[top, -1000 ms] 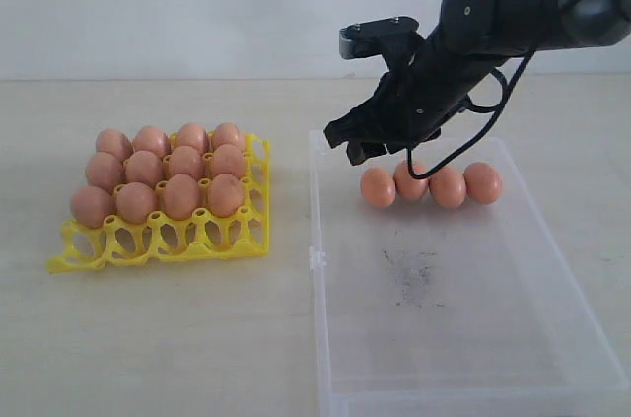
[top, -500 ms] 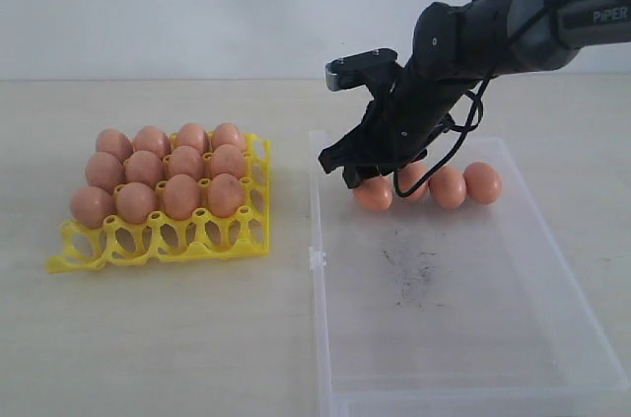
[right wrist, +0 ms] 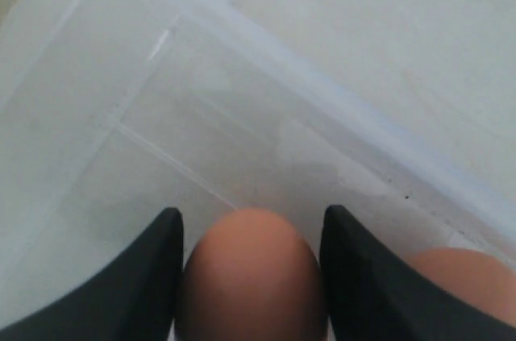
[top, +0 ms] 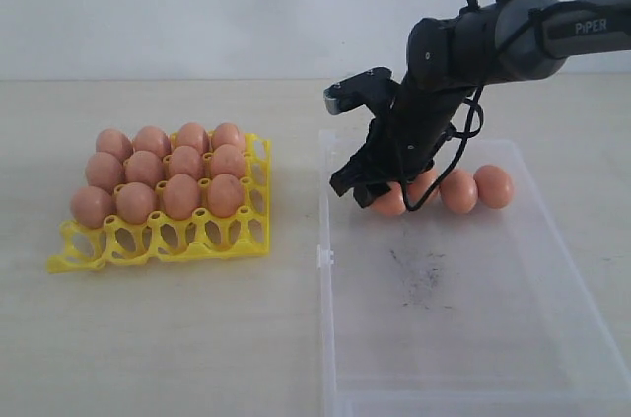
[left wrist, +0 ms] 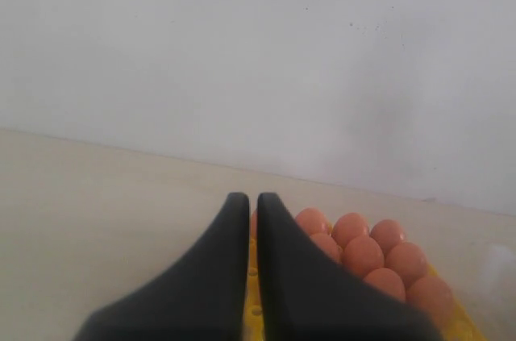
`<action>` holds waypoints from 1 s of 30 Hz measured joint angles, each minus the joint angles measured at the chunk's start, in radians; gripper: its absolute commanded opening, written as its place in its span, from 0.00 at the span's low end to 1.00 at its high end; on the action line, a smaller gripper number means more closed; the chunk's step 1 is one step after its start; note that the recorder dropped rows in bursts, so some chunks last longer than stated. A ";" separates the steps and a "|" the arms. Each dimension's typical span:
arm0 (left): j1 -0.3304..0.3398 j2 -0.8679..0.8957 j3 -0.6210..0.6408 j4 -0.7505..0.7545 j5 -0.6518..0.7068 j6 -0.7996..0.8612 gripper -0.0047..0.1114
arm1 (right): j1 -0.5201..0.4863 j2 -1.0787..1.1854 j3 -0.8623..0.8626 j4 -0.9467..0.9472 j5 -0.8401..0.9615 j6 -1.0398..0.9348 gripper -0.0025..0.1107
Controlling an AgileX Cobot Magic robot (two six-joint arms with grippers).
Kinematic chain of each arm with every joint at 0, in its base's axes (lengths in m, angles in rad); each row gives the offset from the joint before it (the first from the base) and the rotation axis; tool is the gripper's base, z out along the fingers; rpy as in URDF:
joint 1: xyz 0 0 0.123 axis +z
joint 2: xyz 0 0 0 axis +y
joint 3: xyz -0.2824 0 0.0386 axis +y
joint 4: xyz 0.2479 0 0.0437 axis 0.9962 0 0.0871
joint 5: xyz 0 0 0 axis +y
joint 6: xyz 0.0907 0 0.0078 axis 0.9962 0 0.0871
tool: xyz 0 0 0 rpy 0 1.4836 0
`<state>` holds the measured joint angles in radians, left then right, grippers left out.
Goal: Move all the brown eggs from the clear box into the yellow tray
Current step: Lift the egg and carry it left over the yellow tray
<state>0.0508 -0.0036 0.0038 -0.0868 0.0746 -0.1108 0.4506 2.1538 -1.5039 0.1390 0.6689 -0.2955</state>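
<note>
Three rows of the yellow tray (top: 163,240) hold several brown eggs (top: 163,175); its front row of cups stands bare. The clear box (top: 322,259) has a row of brown eggs along its far side. My right gripper (top: 380,195) is down inside the box, closed on the leftmost egg (top: 391,204), still on the floor. In the right wrist view that egg (right wrist: 251,276) fills the gap of the gripper (right wrist: 251,224), with a neighbouring egg (right wrist: 463,280) beside it. My left gripper (left wrist: 251,200) is shut on nothing, off to the side of the tray.
Two more eggs (top: 459,190) (top: 494,185) lie to the right of the gripper, a third partly hidden behind it. Dark scuffs (top: 419,274) mark the box floor. The box wall (right wrist: 322,91) runs close ahead of the right fingers. A pale wall backs the table.
My right gripper has dropped into the box, around the leftmost egg. The box and its eggs have shifted slightly to the right and nearer.
</note>
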 measured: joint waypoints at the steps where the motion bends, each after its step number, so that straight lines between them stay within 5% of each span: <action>1: 0.000 0.000 0.000 0.000 0.000 0.000 0.07 | 0.000 0.003 0.000 -0.004 0.008 -0.012 0.42; 10: 0.000 0.000 0.000 0.000 0.000 0.000 0.07 | 0.000 0.020 -0.007 -0.011 0.038 -0.072 0.39; 14: 0.000 0.000 0.000 0.000 0.000 0.000 0.07 | 0.000 0.021 -0.008 -0.015 0.041 -0.070 0.02; 30: 0.000 0.000 0.000 0.000 0.000 0.000 0.07 | 0.005 -0.058 0.020 -0.031 -0.073 0.016 0.02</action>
<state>0.0508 -0.0036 0.0038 -0.0868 0.0746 -0.1108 0.4552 2.0955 -1.4844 0.1078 0.5958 -0.2798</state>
